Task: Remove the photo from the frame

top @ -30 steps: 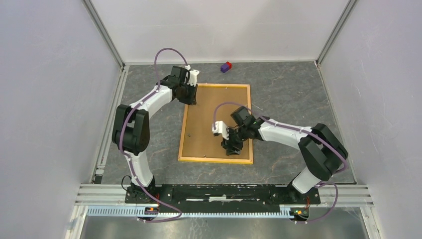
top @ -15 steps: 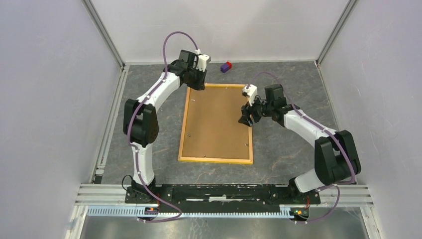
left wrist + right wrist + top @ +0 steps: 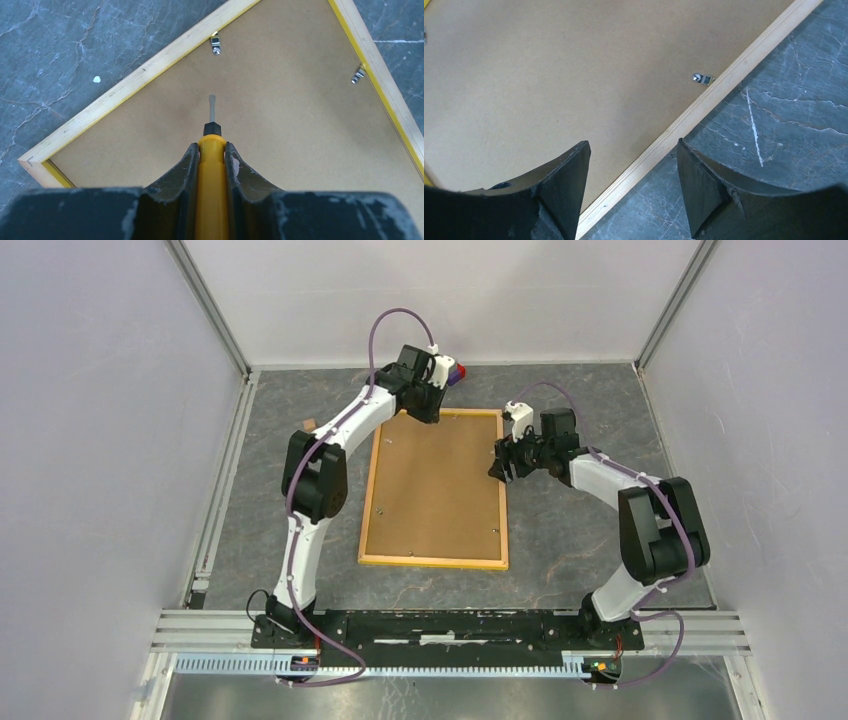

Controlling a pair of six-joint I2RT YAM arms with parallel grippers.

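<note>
The frame (image 3: 436, 560) lies face down on the grey table, its yellow-orange border round a brown fibreboard back (image 3: 440, 480) with small metal clips (image 3: 215, 43). The photo is hidden under the board. My left gripper (image 3: 425, 405) is at the frame's far edge, shut on a yellow-handled screwdriver (image 3: 212, 165) whose flat tip (image 3: 212, 102) points at a clip over the board. My right gripper (image 3: 503, 468) is open and empty, straddling the frame's right rail (image 3: 684, 125), one finger over the board, one over the table. Another clip (image 3: 702, 78) sits by that rail.
A small red and purple block (image 3: 457, 372) lies at the back of the table, just behind my left wrist. Grey walls with metal rails close in the left, back and right sides. More clips show near the frame's lower corners (image 3: 497, 531).
My left gripper has moved right along the frame's far edge with the screwdriver. My right gripper has left the board's lower right part and gone up to the frame's right rail.
</note>
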